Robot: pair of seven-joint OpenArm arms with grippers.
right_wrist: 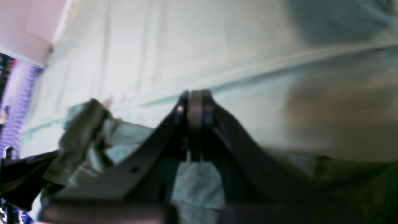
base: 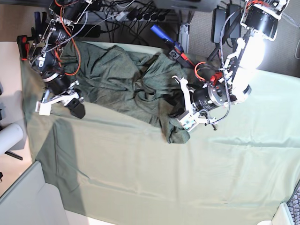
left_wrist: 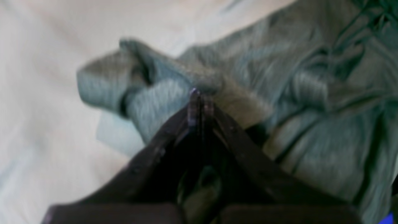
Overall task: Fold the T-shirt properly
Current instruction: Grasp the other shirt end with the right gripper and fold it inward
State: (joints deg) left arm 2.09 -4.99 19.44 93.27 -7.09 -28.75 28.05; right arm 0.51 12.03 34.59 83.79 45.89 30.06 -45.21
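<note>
The T-shirt [base: 117,79] lies crumpled on the far half of the pale green table sheet [base: 164,178], with one lobe reaching toward the front at centre. My left gripper [base: 179,116] sits over that lobe. In the left wrist view its jaws [left_wrist: 199,93] are shut, with a ridge of the T-shirt [left_wrist: 311,93] bunched at the tips. My right gripper [base: 78,110] is at the shirt's left edge, over the sheet. Its jaws [right_wrist: 196,93] are shut with nothing between them, and the sheet [right_wrist: 217,46] lies ahead.
Cables and a power strip [base: 126,14] run along the back edge. A white roll [base: 9,136] stands off the table's left side, and a grey pad [base: 23,197] sits at the front left corner. A darker crumple of cloth [right_wrist: 84,133] lies behind and to the right of the right fingers.
</note>
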